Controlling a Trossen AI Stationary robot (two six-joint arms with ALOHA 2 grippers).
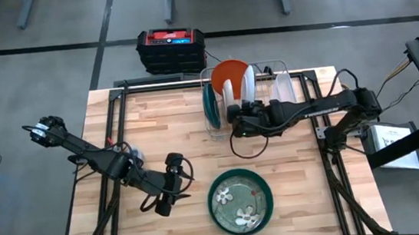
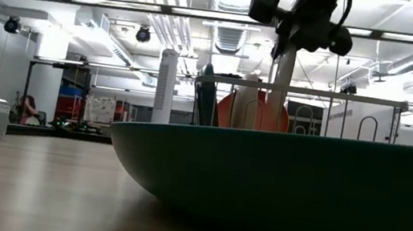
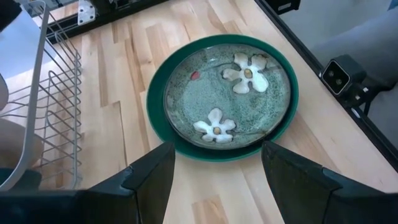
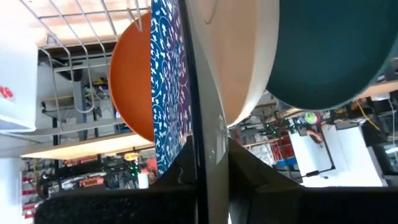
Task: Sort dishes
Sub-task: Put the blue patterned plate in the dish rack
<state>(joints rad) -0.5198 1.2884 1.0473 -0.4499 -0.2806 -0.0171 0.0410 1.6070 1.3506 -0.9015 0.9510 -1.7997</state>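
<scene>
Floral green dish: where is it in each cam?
High: floral green dish at the table's front edge, near the open left gripper.
Low: fills the foreground.
Left wrist: centre.
Right wrist: not in it.
Shared landmark: wire rack.

You see a pale wooden plank table [image 1: 172, 129] standing on a grey concrete floor [image 1: 35, 72], a black-and-red case [image 1: 171, 48] behind it, and long ceiling light strips [image 2: 85, 1] overhead.
</scene>
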